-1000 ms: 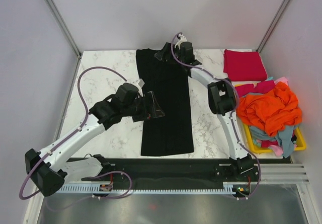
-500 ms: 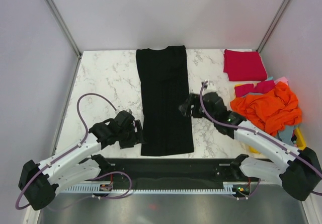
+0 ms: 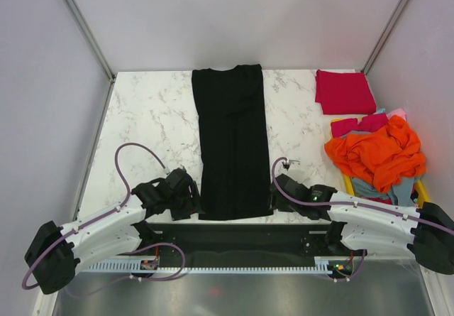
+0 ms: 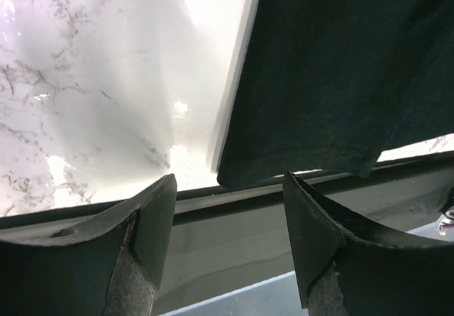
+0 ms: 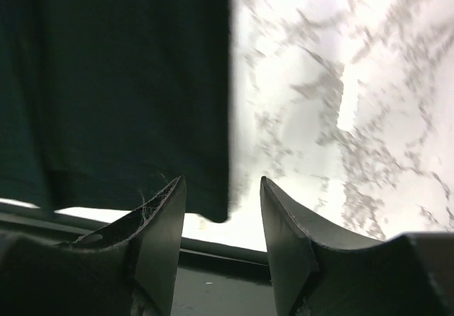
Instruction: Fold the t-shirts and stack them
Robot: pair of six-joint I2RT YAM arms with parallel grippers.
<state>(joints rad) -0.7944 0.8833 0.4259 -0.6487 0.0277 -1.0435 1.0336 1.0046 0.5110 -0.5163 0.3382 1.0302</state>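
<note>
A white marble-patterned tabletop is seen from above, enclosed by pale plain walls at 9, 12 and 3 o'clock, with a dark rail along the edge at 6 o'clock where the arm bases are bolted. One black t-shirt is laid flat as a long narrow band through the middle of the tabletop, running from 12 o'clock down to 6 o'clock. One crimson red t-shirt is lying folded into a square at about 1 o'clock. One yellow basket is set at about 4 o'clock, and over it a loose heap is piled: one orange t-shirt on top, light blue cloth beneath it, a little pink cloth at the far side, and a further piece of red cloth toward 2 o'clock. Two arms are counted, both stretched low and inward along the near edge. The left claw is held just beside the black shirt's 7 o'clock corner, its fingers spread with nothing pinched. The right claw is held just beside the 5 o'clock corner, its fingers likewise apart; in its wrist view the hem corner is seen in the gap, not gripped.
</note>
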